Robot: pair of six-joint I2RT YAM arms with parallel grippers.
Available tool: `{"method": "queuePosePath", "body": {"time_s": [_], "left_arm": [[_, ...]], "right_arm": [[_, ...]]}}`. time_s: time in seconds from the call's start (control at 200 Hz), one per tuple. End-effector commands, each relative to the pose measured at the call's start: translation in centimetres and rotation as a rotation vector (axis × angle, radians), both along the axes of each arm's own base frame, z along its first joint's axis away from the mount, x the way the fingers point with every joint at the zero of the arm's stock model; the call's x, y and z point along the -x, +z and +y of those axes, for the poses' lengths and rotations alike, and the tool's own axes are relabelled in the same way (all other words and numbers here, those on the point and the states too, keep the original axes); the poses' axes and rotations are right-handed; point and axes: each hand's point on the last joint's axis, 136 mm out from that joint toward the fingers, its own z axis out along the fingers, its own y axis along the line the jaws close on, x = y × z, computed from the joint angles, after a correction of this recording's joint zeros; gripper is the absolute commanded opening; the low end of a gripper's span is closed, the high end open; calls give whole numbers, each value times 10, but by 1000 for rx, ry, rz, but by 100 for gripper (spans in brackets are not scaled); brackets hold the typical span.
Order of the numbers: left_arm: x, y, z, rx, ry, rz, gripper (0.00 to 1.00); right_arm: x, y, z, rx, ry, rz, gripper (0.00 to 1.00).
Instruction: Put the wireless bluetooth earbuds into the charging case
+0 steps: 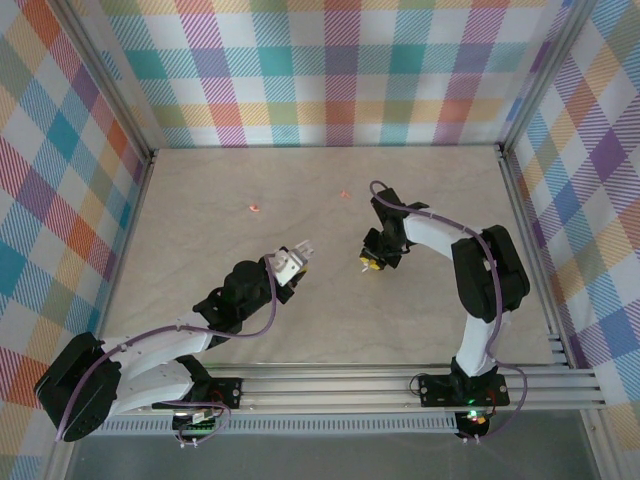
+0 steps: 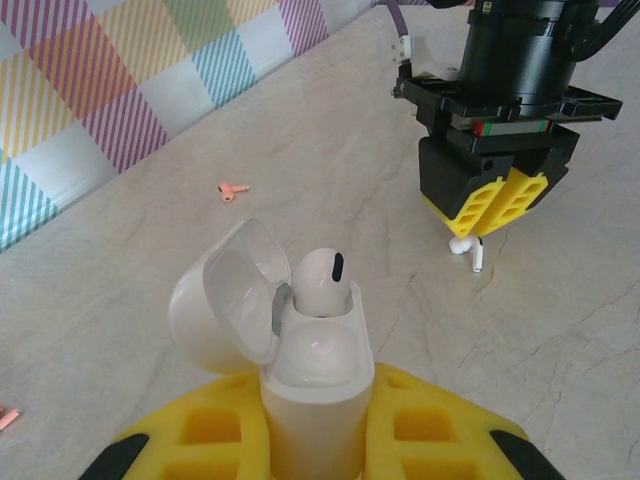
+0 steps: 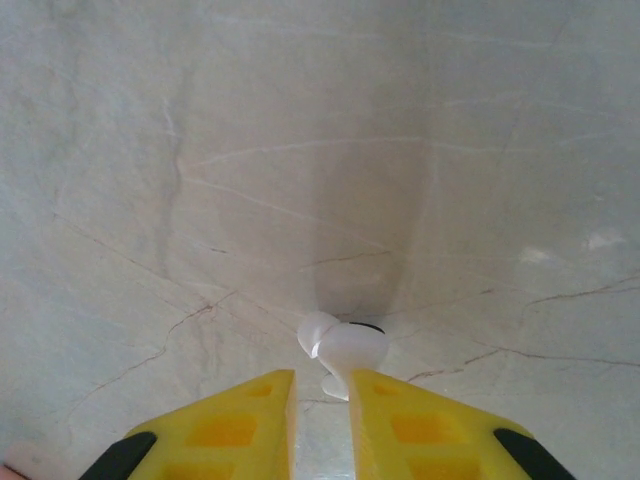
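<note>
My left gripper (image 1: pixel 297 259) (image 2: pixel 318 410) is shut on the white charging case (image 2: pixel 315 370), held upright with its lid (image 2: pixel 225 305) swung open to the left. One white earbud (image 2: pixel 322 280) sits in the case with its head sticking up. My right gripper (image 1: pixel 371 264) (image 2: pixel 498 205) (image 3: pixel 322 392) points down at the table over a second white earbud (image 2: pixel 465 246) (image 3: pixel 345 348). Its jaws are narrowly apart; the stem touches the right finger and a gap shows beside the left finger. Two salmon-pink earbuds (image 1: pixel 253 208) (image 1: pixel 345 194) lie farther back.
The pale marble-look table (image 1: pixel 200 190) is walled by plaid panels (image 1: pixel 330 70) and a metal frame. In the left wrist view one pink earbud (image 2: pixel 233 190) lies near the plaid wall, and another one (image 2: pixel 5 418) shows at the left edge.
</note>
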Motion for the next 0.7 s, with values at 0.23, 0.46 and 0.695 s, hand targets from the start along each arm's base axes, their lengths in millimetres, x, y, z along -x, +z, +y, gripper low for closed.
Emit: {"method": "queuePosePath", "body": {"time_s": [0.23,0.46,0.695], "left_arm": [[-3,10,-7,21,-24,-21,0],[-1,12,-5,23,-26,-22,0],[2,12,0,23,-16,-27,0]], "right_arm": [[5,23,-2,28,2,-33,25],[10,8,-2,32,-6,-5,25],[9,-2,-2,41,-4,14,24]]}}
